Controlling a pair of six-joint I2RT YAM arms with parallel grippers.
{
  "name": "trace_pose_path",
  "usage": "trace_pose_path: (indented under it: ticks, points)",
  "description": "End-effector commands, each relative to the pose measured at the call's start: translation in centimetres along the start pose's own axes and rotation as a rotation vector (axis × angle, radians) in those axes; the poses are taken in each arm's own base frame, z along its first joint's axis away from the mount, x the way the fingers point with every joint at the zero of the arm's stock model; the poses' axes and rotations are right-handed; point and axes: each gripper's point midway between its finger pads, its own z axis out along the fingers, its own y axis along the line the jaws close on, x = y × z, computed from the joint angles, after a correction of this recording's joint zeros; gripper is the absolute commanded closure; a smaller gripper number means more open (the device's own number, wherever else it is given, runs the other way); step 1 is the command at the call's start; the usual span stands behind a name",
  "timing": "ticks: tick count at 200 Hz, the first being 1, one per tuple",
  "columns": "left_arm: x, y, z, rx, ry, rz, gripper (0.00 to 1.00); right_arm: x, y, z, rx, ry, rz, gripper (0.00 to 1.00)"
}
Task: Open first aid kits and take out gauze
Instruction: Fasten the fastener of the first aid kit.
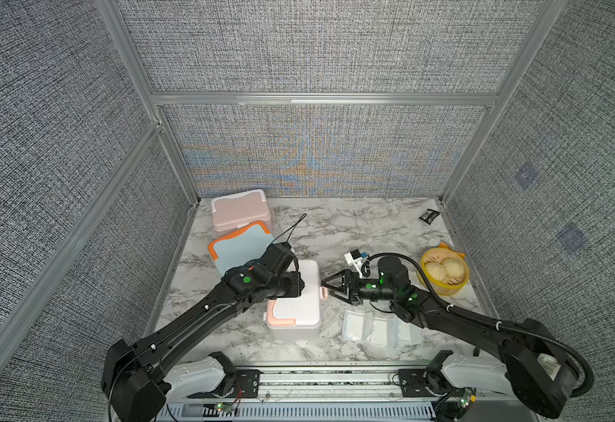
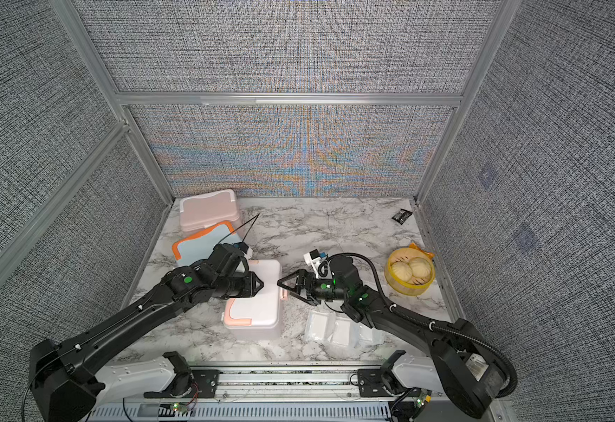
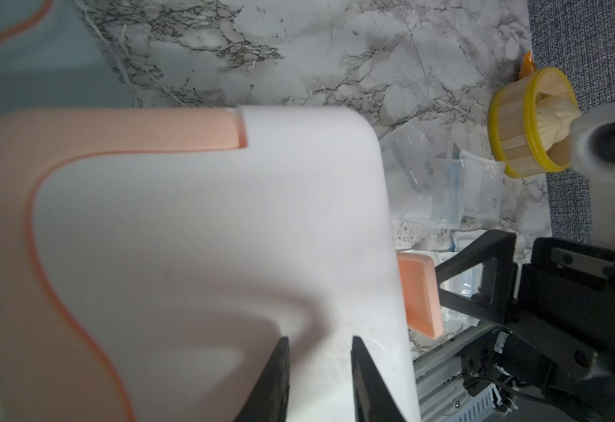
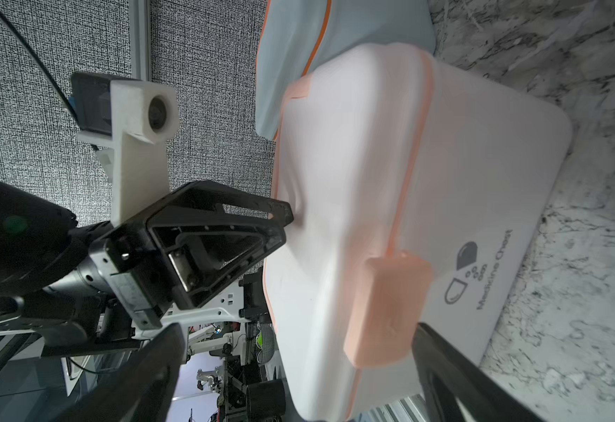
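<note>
Centre of the bench: white-and-peach box, lid shut, long axis running front to back, peach latch facing the right claw. Left claw: partly open, tips on the lid. Right claw: jaws wide, straddling the latch. Gauze packets: flat, overlapping, just right of the box.

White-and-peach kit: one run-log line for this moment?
left gripper: partly open, pressing lid | right gripper: open at latch | white-and-peach kit: closed | gauze packets: on table
</note>
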Motion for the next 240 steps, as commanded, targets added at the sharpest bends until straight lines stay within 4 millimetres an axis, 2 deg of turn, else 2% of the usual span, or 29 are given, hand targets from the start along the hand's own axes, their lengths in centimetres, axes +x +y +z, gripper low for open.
trace_pose_path:
  ticks: [1, 77, 159, 215, 240]
  points:
    - [0.9, 0.9, 0.1, -0.041, 0.039, -0.003, 0.70, 0.0, 0.2, -0.1, 0.010, 0.000, -0.015, 0.01]
    - [1.0, 1.0, 0.2, -0.043, 0.043, -0.004, 0.70, 0.6, 1.7, 1.3, -0.031, 0.048, -0.035, 0.01]
    - [1.0, 1.0, 0.2, -0.041, 0.042, -0.005, 0.70, 0.9, 0.1, 2.3, -0.024, 0.062, -0.003, 0.01]
    - [0.7, 1.0, -0.6, -0.045, 0.019, 0.004, 0.70, 1.0, 0.4, 1.1, 0.024, 0.046, -0.046, 0.01]
    - [0.1, 1.5, -2.5, -0.084, -0.022, 0.014, 0.59, 1.0, -0.3, -0.3, 0.117, 0.022, -0.097, 0.01]
